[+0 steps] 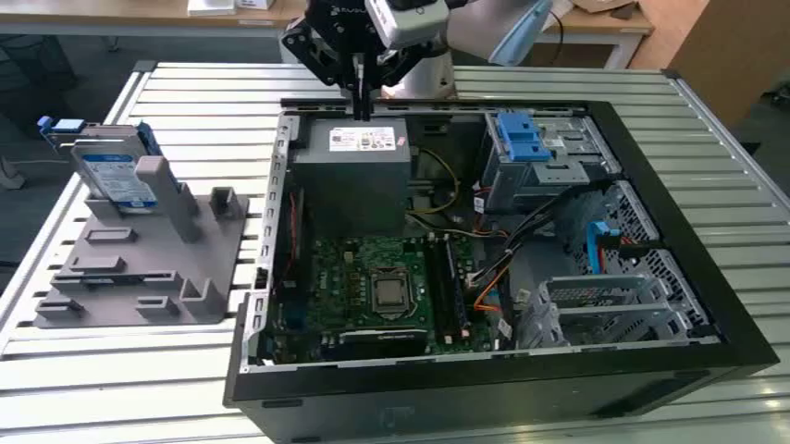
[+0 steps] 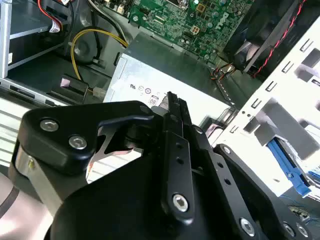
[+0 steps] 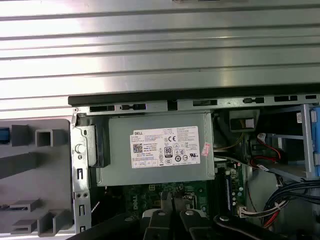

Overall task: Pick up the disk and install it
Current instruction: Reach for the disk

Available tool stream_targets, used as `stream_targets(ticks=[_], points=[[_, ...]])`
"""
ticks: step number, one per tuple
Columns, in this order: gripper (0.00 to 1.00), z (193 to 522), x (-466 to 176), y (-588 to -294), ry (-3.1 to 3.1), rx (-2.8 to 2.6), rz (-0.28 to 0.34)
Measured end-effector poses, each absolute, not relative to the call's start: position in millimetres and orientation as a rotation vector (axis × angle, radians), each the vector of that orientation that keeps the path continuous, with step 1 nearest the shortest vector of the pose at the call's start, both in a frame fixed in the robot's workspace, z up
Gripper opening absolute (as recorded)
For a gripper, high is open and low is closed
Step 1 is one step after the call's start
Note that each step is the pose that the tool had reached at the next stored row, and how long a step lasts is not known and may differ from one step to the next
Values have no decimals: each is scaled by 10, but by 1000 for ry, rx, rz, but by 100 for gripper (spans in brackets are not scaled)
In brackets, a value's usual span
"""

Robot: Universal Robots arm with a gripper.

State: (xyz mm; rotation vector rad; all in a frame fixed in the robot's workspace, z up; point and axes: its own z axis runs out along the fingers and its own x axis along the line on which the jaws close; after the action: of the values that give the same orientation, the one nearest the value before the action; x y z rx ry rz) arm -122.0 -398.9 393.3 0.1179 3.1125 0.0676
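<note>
Exterior view: the gripper (image 1: 361, 113) hangs fingers-down over the far edge of the open computer case (image 1: 691, 277), just above the far end of the grey metal box (image 1: 358, 171) with the white sticker. The fingers are pressed together into one thin dark blade with nothing between them. The disk (image 1: 114, 171) is not in the case. It stands on end in the grey fixture (image 1: 148, 277) on the worktop (image 1: 210, 83), at the fixture's far corner near the worktop's edge on the exterior view's left. Its long axis is roughly upright and leaning slightly, the labelled face is turned toward the camera, and the blue bracket shows at the top and side. Key relation: the disk lies toward the exterior view's left of the gripper, well apart, beyond the case's side wall, with bare worktop slats between them. There is one arm, so no choice of hand. The drive cage (image 1: 537, 153) with the blue latch sits at the case's far corner on the exterior view's right, on the opposite side of the gripper from the disk. Second wrist view: the gripper (image 2: 170, 97) has its fingers closed flat against each other and is empty, poised over the stickered box (image 2: 150, 75), with the motherboard (image 2: 200, 20) beyond. First wrist view: the gripper (image 3: 171, 202) tips are close together and hold nothing. The stickered box (image 3: 155, 175) is directly ahead inside the case rim, and part of the grey fixture (image 3: 35, 165) shows off to the side.
</note>
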Motion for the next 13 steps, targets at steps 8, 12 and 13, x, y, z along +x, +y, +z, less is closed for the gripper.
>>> stream_targets(ticks=[8,12,13], points=[[15,3933,-1223,-3989,3113,118,67],[15,3933,-1239,-3956,3112,118,67],[15,3932,-1248,-3941,3112,118,67]])
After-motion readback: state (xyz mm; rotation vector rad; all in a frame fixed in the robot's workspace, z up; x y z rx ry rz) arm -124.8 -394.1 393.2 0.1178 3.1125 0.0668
